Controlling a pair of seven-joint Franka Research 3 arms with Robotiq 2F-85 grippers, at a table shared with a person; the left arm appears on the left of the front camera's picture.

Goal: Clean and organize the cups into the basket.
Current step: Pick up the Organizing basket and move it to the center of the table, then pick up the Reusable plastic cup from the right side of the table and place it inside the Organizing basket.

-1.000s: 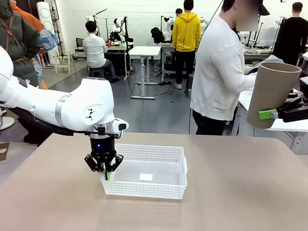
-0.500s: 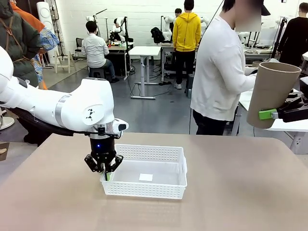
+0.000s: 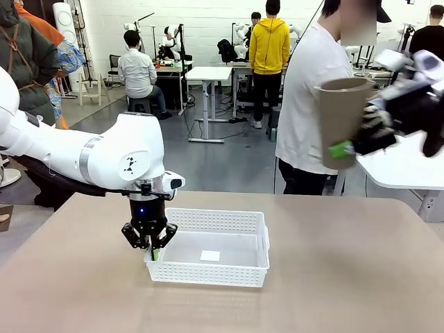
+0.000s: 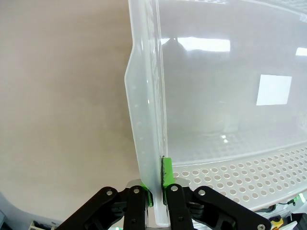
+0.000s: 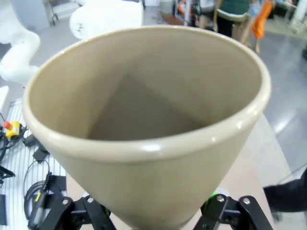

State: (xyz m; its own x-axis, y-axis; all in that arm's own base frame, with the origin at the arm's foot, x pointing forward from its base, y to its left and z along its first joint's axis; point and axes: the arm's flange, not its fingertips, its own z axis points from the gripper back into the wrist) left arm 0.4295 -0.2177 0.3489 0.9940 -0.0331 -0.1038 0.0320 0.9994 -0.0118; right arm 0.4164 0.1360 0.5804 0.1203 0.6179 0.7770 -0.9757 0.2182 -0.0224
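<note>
basket [image 3: 215,274] of white perforated plastic sits on the tan bench [image 3: 347,291], a little left of the middle, with a small white label [image 3: 210,255] on its flat base. the left arm [image 3: 104,156] reaches down to the basket's near left corner, and the left jaws are pinched tight on the thin wall there. from the left wrist, 1 green pad [image 4: 167,173] presses the inner face and the other finger the outer, with the rim [image 4: 144,120] running straight up between them. off to the right, high above the bench and well apart from the basket, the right arm [image 3: 409,111] holds 1 tan cup [image 3: 340,121] in the air in front of a person [image 3: 312,104] in a white top, mouth up, all of it blurred. the right jaws stand partly spread, clamped on the cup low on its side. from the right wrist its wide mouth faces the camera, with the 2 fingers [image 5: 225,211] either side of the narrow end.
</note>
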